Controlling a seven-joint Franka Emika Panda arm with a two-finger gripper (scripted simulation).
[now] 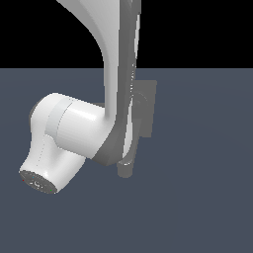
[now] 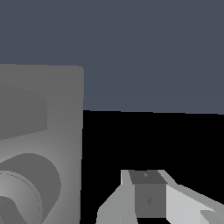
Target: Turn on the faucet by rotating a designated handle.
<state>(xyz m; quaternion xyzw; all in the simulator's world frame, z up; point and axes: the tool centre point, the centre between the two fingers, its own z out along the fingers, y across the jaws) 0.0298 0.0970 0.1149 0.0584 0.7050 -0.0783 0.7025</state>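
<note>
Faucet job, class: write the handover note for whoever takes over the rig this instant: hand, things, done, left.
Hand: partly in the wrist view, open or shut unclear; nothing seen in it, apart from the faucet.
Faucet: mostly behind the arm in the exterior view; its spout shows below.
Handle: not clearly visible in either view.
Done: no grasp seen.
Left: find the handle, grip it, rotate it.

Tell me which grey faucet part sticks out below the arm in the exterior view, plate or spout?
The thick rounded spout: its dark end pokes out under the arm; the flat back plate shows higher up, beside it.
</note>
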